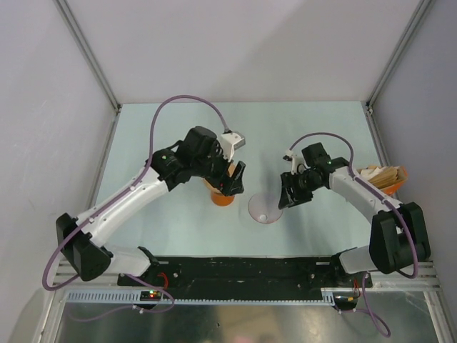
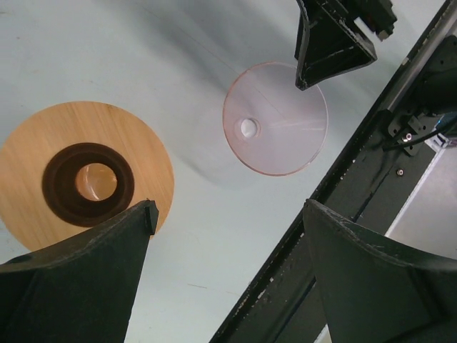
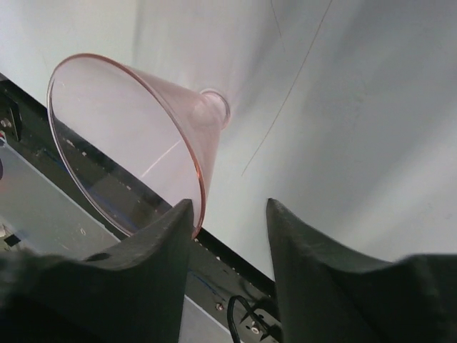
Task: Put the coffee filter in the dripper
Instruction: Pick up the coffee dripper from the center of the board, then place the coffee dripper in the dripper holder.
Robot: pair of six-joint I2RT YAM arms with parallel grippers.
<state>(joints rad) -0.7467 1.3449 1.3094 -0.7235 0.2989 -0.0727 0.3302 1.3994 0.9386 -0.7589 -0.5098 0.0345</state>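
Spotting clear dripper funnel [image 1: 264, 207] at table [image 1: 178, 128] centre, apart from orange base [image 2: 136, 153]; wide mouth up, neck down, axis tilted, lean unclear. Left gripper [image 2: 227, 214] spread wide above base. Right gripper [image 3: 228, 207] half open, finger [image 3: 171, 250] beside funnel rim.

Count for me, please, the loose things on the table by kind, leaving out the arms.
Clear funnel: 1
Wooden disc with brown ring: 1
Stack of paper filters: 1
Total: 3

Pale grey walls [image 1: 243, 43] enclose a pale green table [image 1: 300, 121] on three sides.
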